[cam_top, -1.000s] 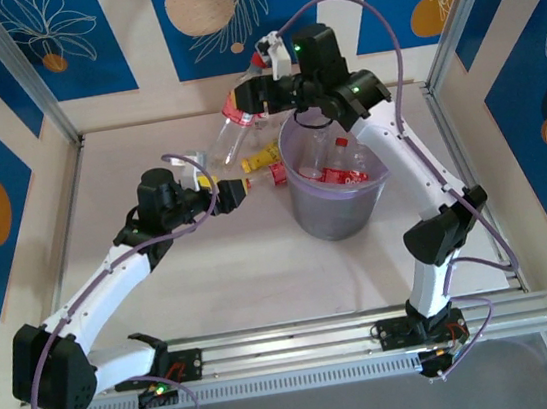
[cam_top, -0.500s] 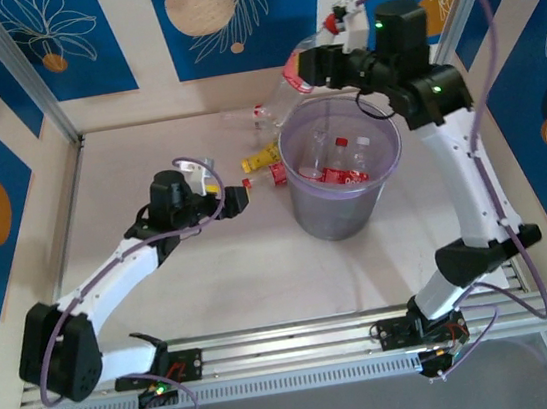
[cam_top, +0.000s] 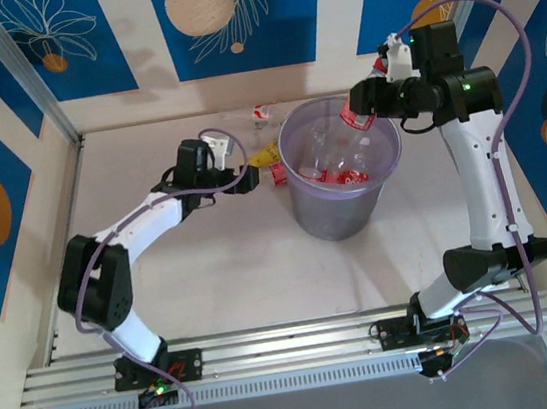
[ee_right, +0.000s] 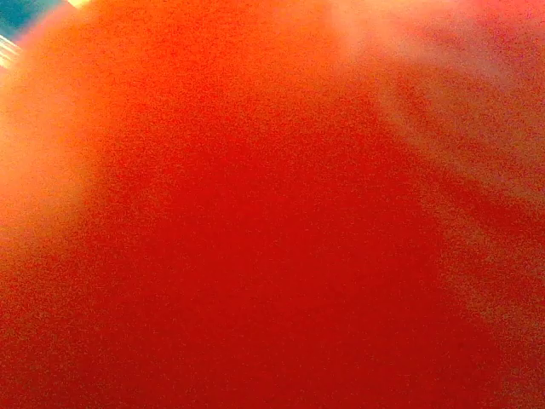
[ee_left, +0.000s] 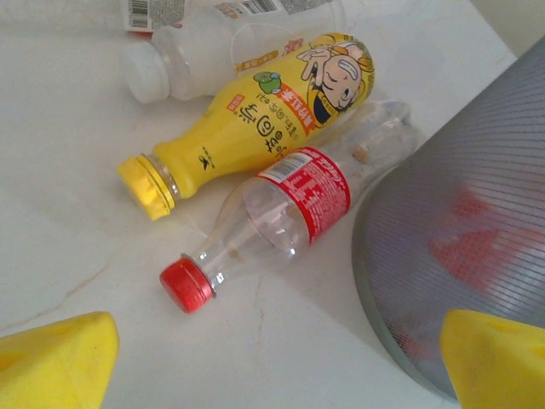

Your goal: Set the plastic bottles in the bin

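Plastic bottles [cam_top: 342,172] with red labels and red caps, heaped inside the translucent lavender-grey bin [cam_top: 336,218], well below its rim. Left of the bin, over the pale table [cam_top: 212,273]: the left gripper [cam_top: 248,181], aimed at the bin's wall, yellow fingertips [ee_left: 55,358] spread wide, nothing between them. Just beyond those tips: a red-capped bottle [ee_left: 289,209], clear with a red label. Lies on its side, base close against the bin's left wall, cap pointing away from the bin. Next out from the bin: the yellow bottle [ee_left: 264,119]. Lies parallel to the red-capped one and touches it, yellow cap likewise turned away from the bin. Farther again from the bin: a white-capped bottle [ee_left: 213,51], clear, also on its side, just beside the yellow one. Above the bin's far right rim: the right gripper [cam_top: 364,108], raised clear of the table. Grips a red-labelled bottle [cam_top: 353,117] and hangs it over the bin's opening. Blurs to plain red close against the right wrist camera.
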Controlling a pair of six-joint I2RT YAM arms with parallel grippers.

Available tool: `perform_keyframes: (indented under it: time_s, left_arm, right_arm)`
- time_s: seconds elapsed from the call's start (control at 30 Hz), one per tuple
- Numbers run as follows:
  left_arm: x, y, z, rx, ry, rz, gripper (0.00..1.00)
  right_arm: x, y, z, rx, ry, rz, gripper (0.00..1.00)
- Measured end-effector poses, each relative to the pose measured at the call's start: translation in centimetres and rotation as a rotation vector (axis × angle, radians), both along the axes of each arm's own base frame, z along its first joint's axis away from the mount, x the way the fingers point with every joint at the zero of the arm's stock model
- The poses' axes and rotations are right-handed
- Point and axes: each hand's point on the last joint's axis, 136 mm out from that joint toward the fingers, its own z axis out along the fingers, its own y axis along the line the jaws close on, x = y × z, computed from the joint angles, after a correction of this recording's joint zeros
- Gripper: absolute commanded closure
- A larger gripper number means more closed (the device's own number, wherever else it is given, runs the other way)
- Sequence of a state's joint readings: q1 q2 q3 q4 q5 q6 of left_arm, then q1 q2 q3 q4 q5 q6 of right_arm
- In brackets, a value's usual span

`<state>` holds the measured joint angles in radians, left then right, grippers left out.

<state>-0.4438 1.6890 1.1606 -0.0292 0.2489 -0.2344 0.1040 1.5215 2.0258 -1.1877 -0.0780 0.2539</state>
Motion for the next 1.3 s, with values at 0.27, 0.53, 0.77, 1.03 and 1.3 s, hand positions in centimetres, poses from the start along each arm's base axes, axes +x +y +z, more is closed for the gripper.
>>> perform_keyframes:
  time_s: [0.27,0.53,0.77,1.03,1.3]
  left_arm:
    - [1.7,-1.4,-2.3,0.094,0.029,-0.045,0.09]
    - [2.9,-1.8,-3.8,0.157,0.040,-0.076,0.10]
    - [3.5,-2.0,-5.6,0.197,0.060,-0.099,0.09]
    - [4.1,-2.4,-7.2,0.216,0.080,-0.113,0.09]
    - [4.2,-2.5,-8.3,0.224,0.096,-0.117,0.09]
  right_arm:
    - [-0.9,0.1,-5.6,-0.022,0.171,0.019,0.54]
    - [0.1,1.2,-10.5,-0.031,0.281,0.048,0.54]
    - [0.7,2.4,-13.0,-0.041,0.325,0.078,0.53]
    - [1.5,3.0,-15.9,-0.066,0.379,0.088,0.50]
    - [2.0,3.6,-18.2,-0.094,0.415,0.099,0.47]
